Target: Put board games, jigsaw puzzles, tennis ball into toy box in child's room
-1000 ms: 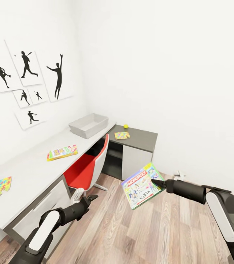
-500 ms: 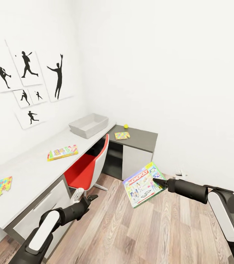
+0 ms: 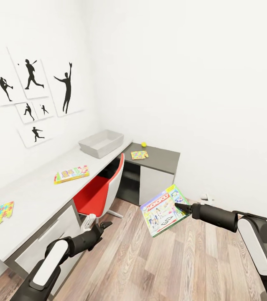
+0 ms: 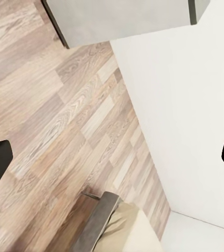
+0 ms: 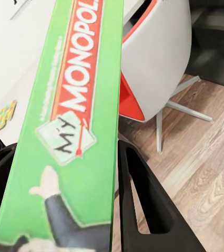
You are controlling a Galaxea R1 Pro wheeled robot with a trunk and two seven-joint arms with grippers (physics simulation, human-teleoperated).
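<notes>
Room, head view: white walls, plank floor; our view has barely changed, so we are no nearer the tabletop (image 3: 37, 188).
Monopoly (image 3: 164, 210): carried edge-on by our right claw (image 3: 184, 208), over the floor, well short of the toy box (image 3: 101, 142).
Left wrist view: our left claw (image 4: 112, 157) gapes wide, empty.
Right wrist view: fingers (image 5: 143, 205) clamp Monopoly's green, red-titled lid.

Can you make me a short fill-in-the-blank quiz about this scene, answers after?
1. The right gripper is shut on the ____ board game.
2. The toy box holds ____ toys.
3. The chair at the table has a ____ seat.
4. The tennis ball rests on the table's ____ grey wing.

Answers: Monopoly; no; red; dark
</notes>
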